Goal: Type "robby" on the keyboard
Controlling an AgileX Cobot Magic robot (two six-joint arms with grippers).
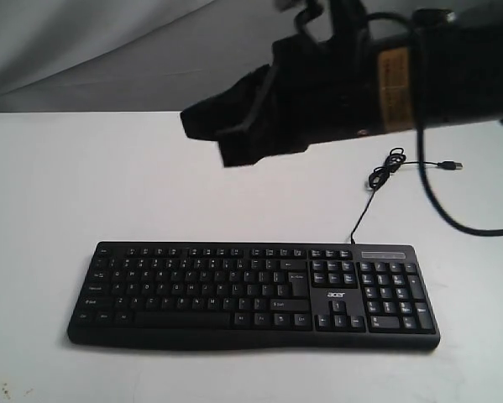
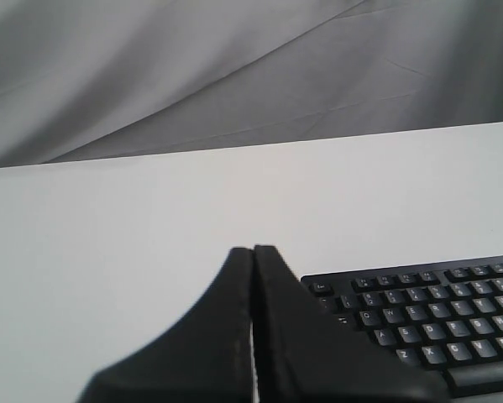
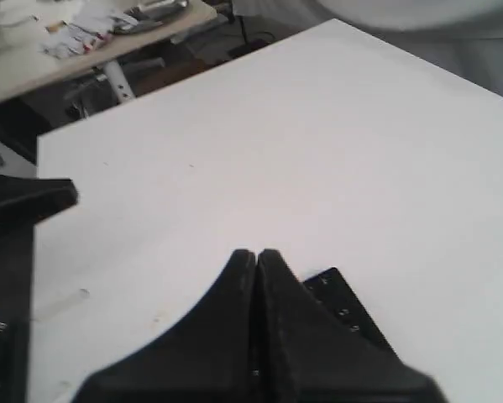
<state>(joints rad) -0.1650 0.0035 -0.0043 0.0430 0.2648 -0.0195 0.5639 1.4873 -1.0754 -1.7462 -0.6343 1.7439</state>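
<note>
The black Acer keyboard [image 1: 251, 294] lies flat near the front of the white table [image 1: 83, 176]. Its thin cable [image 1: 384, 175] runs back to a loose USB plug [image 1: 453, 164]. My right gripper [image 1: 207, 133] hangs high above the table behind the keyboard, reaching in from the right, fingers pressed together on nothing. The right wrist view shows this shut right gripper [image 3: 256, 252] with one keyboard corner [image 3: 339, 298] beside it. The left gripper [image 2: 253, 249] is shut and empty, well above the table and away from the keyboard. It does not show in the exterior view.
A grey cloth backdrop [image 1: 108, 50] hangs behind the table. The right arm's thick black cable [image 1: 440, 201] droops over the back right. In the right wrist view a dark arm part [image 3: 20, 201] sits by the table edge, with a cluttered bench [image 3: 108, 25] beyond.
</note>
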